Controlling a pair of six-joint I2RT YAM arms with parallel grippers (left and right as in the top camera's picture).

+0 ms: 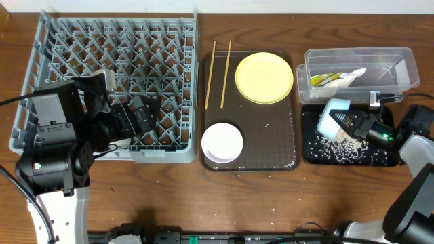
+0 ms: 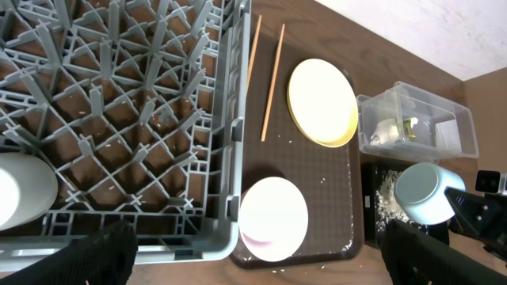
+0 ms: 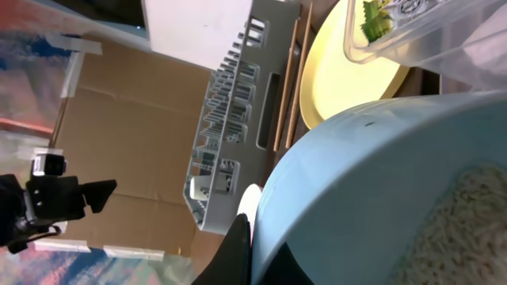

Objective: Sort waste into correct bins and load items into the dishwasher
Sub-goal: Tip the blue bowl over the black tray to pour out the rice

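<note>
Right gripper (image 1: 350, 125) is clamped on the rim of the light blue bowl (image 1: 332, 116), holding it tipped on its side over the black tray (image 1: 306, 157). Rice grains (image 1: 342, 149) lie scattered in that tray, and the wrist camera shows more rice inside the bowl. Just behind the tray, the clear tub (image 1: 400, 61) holds the yellow-green wrapper (image 1: 324, 79) and the white napkin (image 1: 349, 76). The left gripper (image 1: 139, 116) hangs over the near side of the dish rack (image 1: 135, 47) with its fingers (image 2: 103, 253) spread wide and nothing between them (a white cup (image 2: 24, 190) sits in the rack close by). On the brown serving tray (image 1: 271, 135) are the yellow plate (image 1: 264, 78), the white bowl (image 1: 222, 142) and two chopsticks (image 1: 210, 66).
</note>
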